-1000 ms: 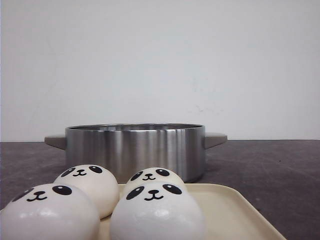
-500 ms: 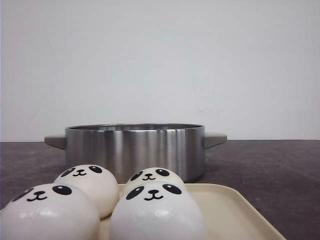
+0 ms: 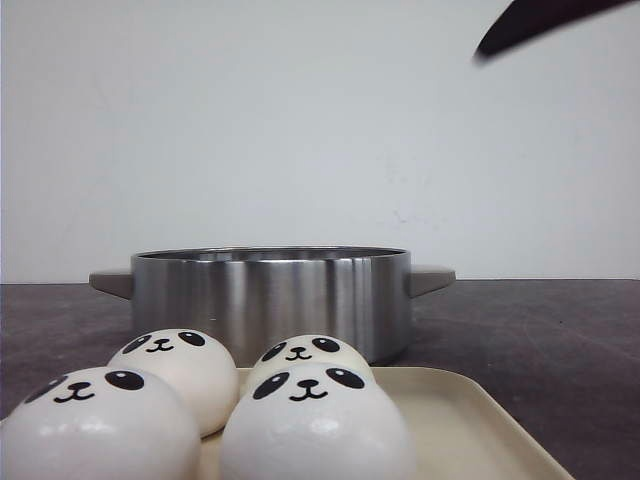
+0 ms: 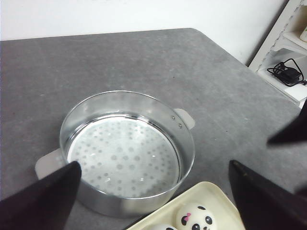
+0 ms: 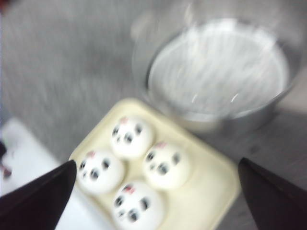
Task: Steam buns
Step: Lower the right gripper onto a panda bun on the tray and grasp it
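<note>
Four buns (image 3: pixel 310 420) on cream tray (image 3: pixel 470 420), steel pot (image 3: pixel 270 300) just behind

only thing that's new is a dark bit of robot arm (image 3: pixel 535 22) poking into the top right corner of the front view, wasn't there half a second ago

Backdrop: plain white wall (image 3: pixel 300 130), matte and evenly lit, faint scuffs right of centre. Counter (image 4: pixel 144 62) — dark grey, mottled stone-like surface, rounded far corner, meeting the wall in a straight line. Beyond that corner: white shelving unit (image 4: pixel 283 52) — open compartment holding a black cable and adapter (image 4: pixel 286 72). Light soft and diffuse, no hard shadows
</note>
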Robot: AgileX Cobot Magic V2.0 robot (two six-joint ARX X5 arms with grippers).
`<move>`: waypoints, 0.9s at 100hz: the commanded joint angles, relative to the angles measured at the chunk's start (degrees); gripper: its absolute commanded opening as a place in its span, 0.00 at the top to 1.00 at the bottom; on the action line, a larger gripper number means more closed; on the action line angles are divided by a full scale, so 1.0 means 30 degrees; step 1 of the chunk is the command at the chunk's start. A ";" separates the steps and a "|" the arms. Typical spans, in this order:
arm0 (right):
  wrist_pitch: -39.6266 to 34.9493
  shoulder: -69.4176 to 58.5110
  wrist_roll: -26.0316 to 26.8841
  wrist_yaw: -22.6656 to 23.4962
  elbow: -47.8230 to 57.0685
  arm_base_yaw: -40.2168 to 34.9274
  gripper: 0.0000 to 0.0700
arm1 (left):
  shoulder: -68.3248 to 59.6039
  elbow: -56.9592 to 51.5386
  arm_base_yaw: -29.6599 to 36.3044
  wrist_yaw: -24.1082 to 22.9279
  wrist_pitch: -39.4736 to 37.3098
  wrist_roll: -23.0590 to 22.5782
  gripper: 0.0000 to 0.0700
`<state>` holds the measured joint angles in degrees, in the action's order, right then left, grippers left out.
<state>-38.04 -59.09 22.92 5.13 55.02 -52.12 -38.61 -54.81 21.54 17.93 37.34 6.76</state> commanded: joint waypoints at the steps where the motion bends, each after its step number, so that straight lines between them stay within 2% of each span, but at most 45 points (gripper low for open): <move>1: 0.0168 -0.0794 0.2521 -0.0204 0.0306 -0.0568 0.02 | -0.0102 -0.0306 0.0080 -0.0058 0.0007 -0.0248 0.15; 10: 0.0146 -0.2142 0.4299 -0.0197 0.0313 -0.1005 0.06 | -0.0102 -0.0306 0.0080 -0.0066 0.0452 -0.0255 0.15; 23: 0.0160 -0.3898 0.4648 -0.0109 0.0313 -0.1013 0.17 | -0.0102 -0.0306 0.0219 -0.0066 0.0692 -0.0248 0.15; 53: 0.0882 -0.8109 0.4699 0.0452 0.1078 -0.0838 0.18 | -0.0102 -0.0306 0.1107 -0.0131 0.0583 -0.0255 0.15; 90: -0.0109 -1.1839 0.4597 0.0503 0.3024 -0.0525 0.18 | -0.0080 -0.0306 0.1246 -0.0124 0.0823 -0.0240 0.15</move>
<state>-37.60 -92.75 36.29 6.50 63.07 -53.39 -38.61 -54.81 24.91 17.87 40.01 6.76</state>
